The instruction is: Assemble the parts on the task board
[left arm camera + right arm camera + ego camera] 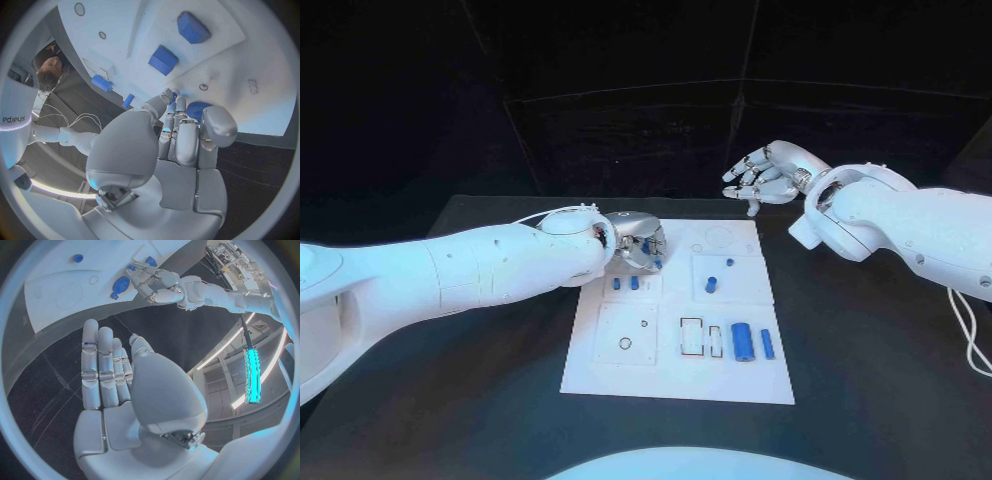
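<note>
1. Task board (678,380) is lying flat in the middle of the black worktop (877,380), placed between the two arms so either can be reaching it.
2. Left hand (635,243) is hovering low over the board's far left section, fingers curled downward around a small blue part (199,108); the fingertips (167,95) are sitting right at it, but whether they are truly clamping it I cannot tell.
3. Right hand (759,178) is hanging above the worktop just past the board's far edge, fingers apart and holding nothing, seemingly parked there to be keeping clear of the left arm's work.
4. Small blue parts (625,284) are lying just near the left hand, another one (711,285) is resting in the middle right section, and two long blue pieces (743,342) are lying side by side in the near right section.
5. Judging from these loose pieces, assembly is looking far from finished, and the left hand is probably working on seating or lifting the small part.
</note>
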